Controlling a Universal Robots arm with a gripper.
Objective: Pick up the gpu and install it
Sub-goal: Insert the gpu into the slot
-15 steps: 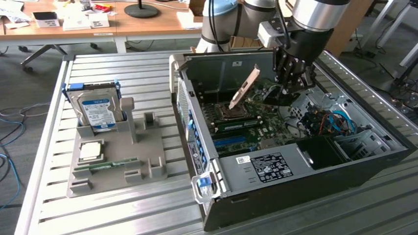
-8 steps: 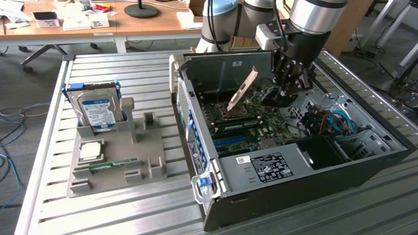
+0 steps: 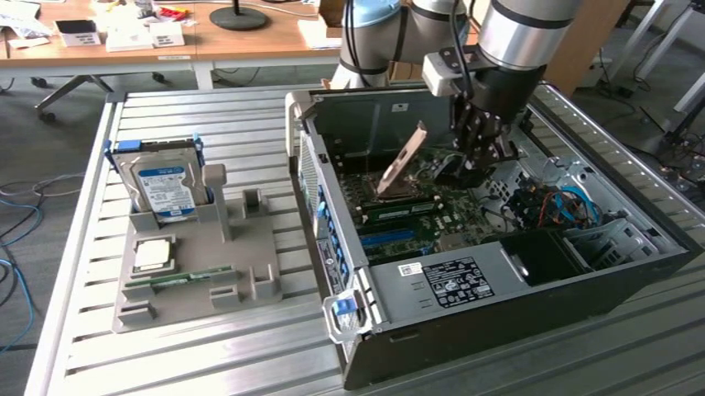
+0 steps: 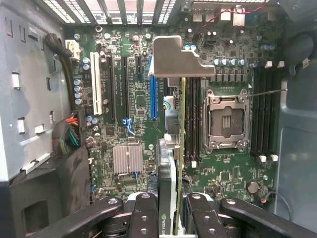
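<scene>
The thin dark circuit card, the gpu (image 4: 169,166), is gripped on its edge by the black claw (image 4: 171,201), whose fingers are closed on it. It is held inside the open black computer case (image 3: 529,318) on the slatted metal counter (image 3: 198,363). The card hangs above the green motherboard (image 4: 129,134) and is seen tilted in the exterior view. In the wrist view its edge appears beside the long blue slot (image 4: 153,87), not over it, so it could be pressed onto the black memory slots (image 4: 194,119) instead. With such a tilt the contacts could be jammed or bent. The silver bracket (image 4: 178,57) could also be caught on the case wall.
</scene>
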